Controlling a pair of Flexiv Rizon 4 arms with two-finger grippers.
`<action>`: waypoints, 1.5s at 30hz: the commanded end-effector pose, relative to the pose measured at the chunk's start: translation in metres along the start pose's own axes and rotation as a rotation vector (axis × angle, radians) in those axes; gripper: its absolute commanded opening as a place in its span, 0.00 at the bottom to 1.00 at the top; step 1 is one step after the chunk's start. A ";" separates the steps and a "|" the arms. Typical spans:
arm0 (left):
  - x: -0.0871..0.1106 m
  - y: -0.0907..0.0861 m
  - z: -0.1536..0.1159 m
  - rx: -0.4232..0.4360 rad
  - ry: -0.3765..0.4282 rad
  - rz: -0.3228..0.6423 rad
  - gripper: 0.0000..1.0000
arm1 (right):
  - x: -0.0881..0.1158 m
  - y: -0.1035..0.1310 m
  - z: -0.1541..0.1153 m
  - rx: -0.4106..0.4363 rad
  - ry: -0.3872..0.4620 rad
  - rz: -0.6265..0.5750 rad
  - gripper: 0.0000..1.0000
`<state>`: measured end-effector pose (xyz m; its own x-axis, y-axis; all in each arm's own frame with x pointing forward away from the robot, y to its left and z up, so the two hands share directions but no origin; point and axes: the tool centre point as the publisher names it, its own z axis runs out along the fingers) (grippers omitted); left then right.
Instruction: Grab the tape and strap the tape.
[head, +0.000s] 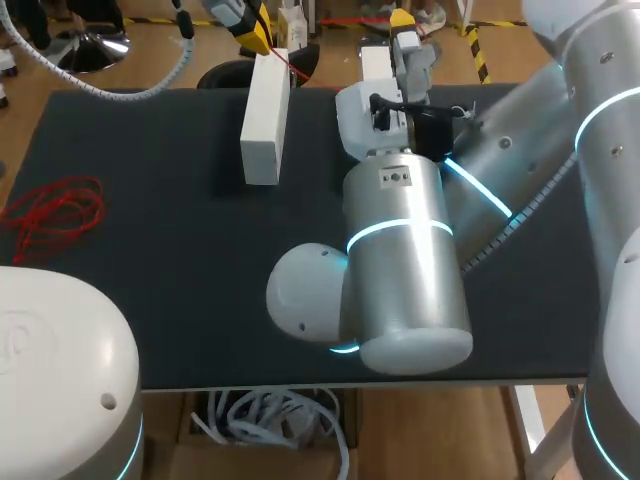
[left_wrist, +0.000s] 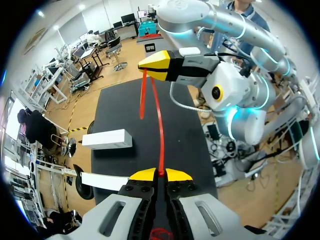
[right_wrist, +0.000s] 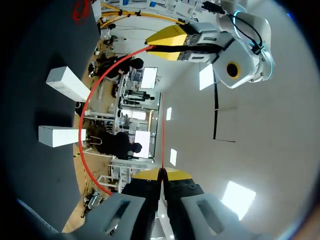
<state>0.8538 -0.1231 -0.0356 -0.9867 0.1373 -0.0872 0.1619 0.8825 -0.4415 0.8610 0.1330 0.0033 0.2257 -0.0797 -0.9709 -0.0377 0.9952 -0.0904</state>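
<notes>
A thin red tape (left_wrist: 161, 130) is stretched between my two grippers, high over the far edge of the table. In the left wrist view my left gripper (left_wrist: 160, 174) is shut on one part of it, and the strand runs ahead to my right gripper (left_wrist: 159, 66), where a loose end (left_wrist: 142, 100) hangs down. The right wrist view has my right gripper (right_wrist: 161, 174) shut on the tape, with a slack red loop (right_wrist: 85, 125) curving to the left gripper (right_wrist: 170, 37). From the head view, the left gripper (head: 250, 25) and right gripper (head: 403, 20) sit at the back.
A long white box (head: 265, 115) lies on the black table (head: 150, 300) at the back, with a second white box (head: 375, 65) to its right. A loose bundle of red tape (head: 55, 215) rests at the left edge. My right arm's elbow (head: 400, 270) looms over the middle.
</notes>
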 end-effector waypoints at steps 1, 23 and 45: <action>0.000 0.000 -0.001 -0.004 0.000 -0.002 0.00 | -0.004 0.002 -0.031 0.039 0.001 -0.003 0.00; 0.000 0.000 -0.001 -0.004 0.000 -0.002 0.00 | -0.012 -0.025 -0.052 0.112 -0.022 -0.036 0.00; 0.000 0.000 -0.001 -0.004 0.000 -0.002 0.00 | -0.002 0.032 -0.044 0.065 -0.010 -0.008 0.00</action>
<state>0.8539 -0.1232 -0.0356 -0.9867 0.1373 -0.0871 0.1618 0.8827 -0.4412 0.8473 0.1602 -0.0023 0.2388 -0.0776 -0.9680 -0.1163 0.9873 -0.1079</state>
